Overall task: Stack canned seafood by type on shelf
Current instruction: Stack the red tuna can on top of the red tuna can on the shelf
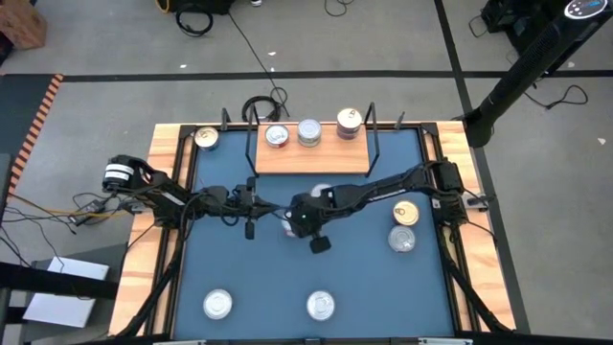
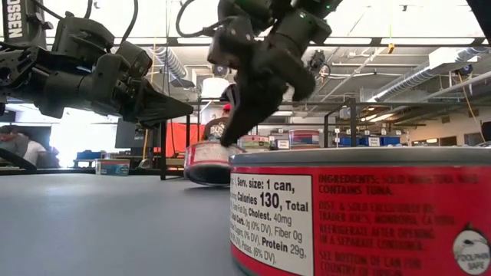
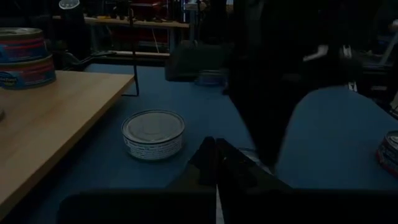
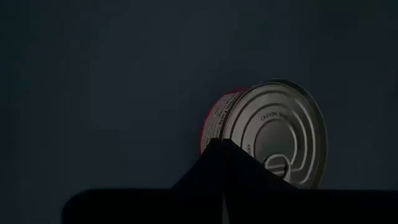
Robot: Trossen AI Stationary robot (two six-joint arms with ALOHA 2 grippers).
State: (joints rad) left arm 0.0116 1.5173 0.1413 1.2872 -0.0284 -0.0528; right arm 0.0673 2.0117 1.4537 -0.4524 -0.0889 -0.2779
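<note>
Canned seafood sits scattered over the blue counter (image 1: 354,278): nearest the front edge are two silver-lidded tins, one front-left tin (image 1: 218,305) and one front-centre tin (image 1: 320,306), the latter filling the low view with its red label. Farther back on the right, a gold-lidded tin (image 1: 406,213) stands just behind a silver-lidded tin (image 1: 401,239). At mid-counter the right gripper (image 1: 290,226) points down with its fingers pressed together, their tips meeting against a red-sided tin (image 4: 267,134) that is tipped up off the counter on its edge; whether the tin is actually pinched cannot be told. Just beside it, the left gripper (image 1: 249,228) hangs above the counter with its fingers likewise together and nothing between them. Behind both arms lies the shelf (image 1: 311,158), a pale wooden board with black wire uprights, carrying a silver tin (image 1: 277,137), a second silver tin (image 1: 308,132) and a two-high stack of tins (image 1: 350,123) in a row along its far edge. One more gold-lidded can (image 1: 206,138) rests off the shelf's left end, at the far-left corner.
</note>
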